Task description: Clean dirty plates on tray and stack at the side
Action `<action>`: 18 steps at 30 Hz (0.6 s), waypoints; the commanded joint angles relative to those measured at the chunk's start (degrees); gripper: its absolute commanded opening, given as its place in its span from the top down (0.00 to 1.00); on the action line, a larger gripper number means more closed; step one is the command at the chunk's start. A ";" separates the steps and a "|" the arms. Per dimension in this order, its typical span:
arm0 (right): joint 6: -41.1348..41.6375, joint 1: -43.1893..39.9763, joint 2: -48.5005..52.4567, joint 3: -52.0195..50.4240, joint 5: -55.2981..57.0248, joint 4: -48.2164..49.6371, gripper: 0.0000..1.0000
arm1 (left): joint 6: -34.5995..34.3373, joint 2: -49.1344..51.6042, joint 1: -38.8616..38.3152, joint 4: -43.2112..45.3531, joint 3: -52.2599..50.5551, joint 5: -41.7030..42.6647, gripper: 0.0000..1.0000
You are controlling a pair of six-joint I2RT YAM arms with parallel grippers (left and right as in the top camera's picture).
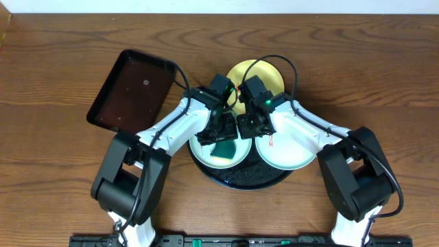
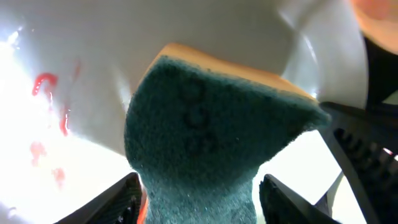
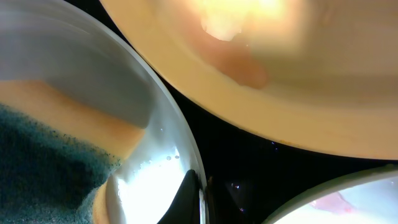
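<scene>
**mo:** ok, what's closest to the robot?

**jet:** The near rim of the round black tray [image 1: 240, 180]. It sits on the wooden table [image 1: 55, 171] right between the two arms. All three plates are on it, none stacked off to the side yet.

**mo:** and the grippers?

**jet:** Both are over the middle of the tray, almost nose to nose. The left gripper [image 2: 199, 204] is closing on a sponge [image 2: 199, 124], green scrubby side facing the wrist cam and the yellow foam behind it. The sponge is pressed down into the left mint plate [image 1: 203, 148]. That plate has red smears [image 2: 46, 84] on it, just beside the sponge.

**mo:** right one?

**jet:** The right gripper [image 1: 245, 129] is at the inner edge of that same plate. In its wrist cam there's a fingertip on each side of the rim, so it looks pinched onto it.

**mo:** other plates?

**jet:** The right mint plate [image 1: 293, 152] lies next to the left one, on the tray's right side. It has a red-orange streak [image 1: 274, 140] near its left edge. Behind both is the yellow plate [image 1: 266, 71] at the far side of the tray, partly hidden by the wrists. It's too blurry up close to say if it's dirty.

**mo:** anything further out?

**jet:** A dark rectangular tray [image 1: 130, 89] at the far left, well apart from the round one.
</scene>
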 commanded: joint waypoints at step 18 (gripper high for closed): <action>-0.66 -0.35 1.88 0.00 -1.38 -0.70 0.99 | 0.13 -1.77 -0.17 -0.28 -0.39 -0.17 0.46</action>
